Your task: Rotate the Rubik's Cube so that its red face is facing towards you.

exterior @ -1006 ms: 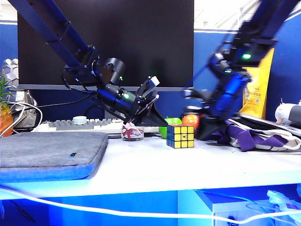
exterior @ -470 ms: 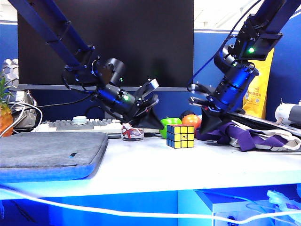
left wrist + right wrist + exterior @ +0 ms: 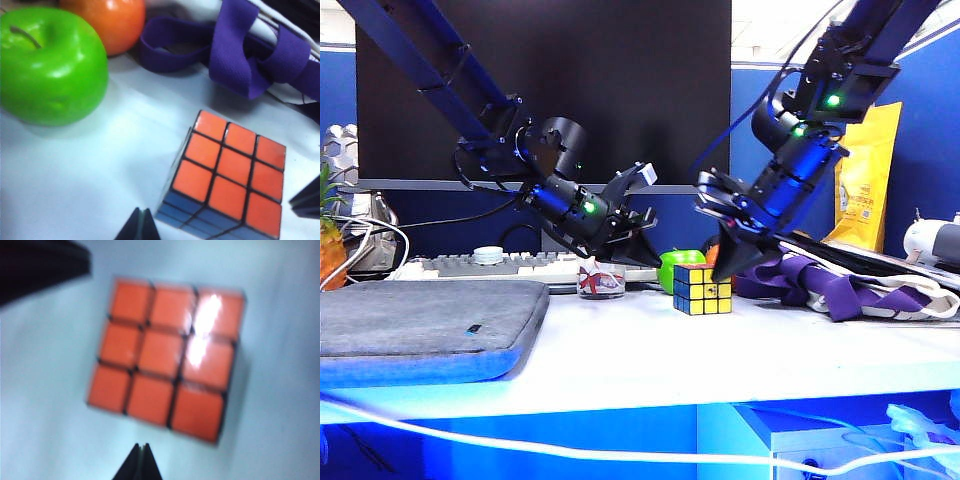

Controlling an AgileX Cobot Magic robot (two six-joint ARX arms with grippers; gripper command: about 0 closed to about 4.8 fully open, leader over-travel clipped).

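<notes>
The Rubik's Cube (image 3: 702, 290) stands on the white table with its yellow side toward the exterior camera. Its blue side (image 3: 200, 220) faces left. The red face (image 3: 227, 172), orange-red in both wrist views (image 3: 165, 357), points up. My left gripper (image 3: 657, 262) is shut and empty, its tip (image 3: 141, 222) just off the cube's blue side. My right gripper (image 3: 724, 273) is shut and empty, hovering at the top edge of the cube's yellow side; its tip (image 3: 141, 455) sits a little short of the red face.
A green apple (image 3: 678, 262) and an orange (image 3: 112, 22) lie just behind the cube. A bag with purple straps (image 3: 840, 285) lies to the right. A small glass jar (image 3: 601, 280), a keyboard (image 3: 490, 265) and a grey pad (image 3: 420, 320) are on the left.
The right gripper has swung left and now hangs in front of the cube's yellow side. The left gripper's wrist has turned a little. The cube has stayed put.
</notes>
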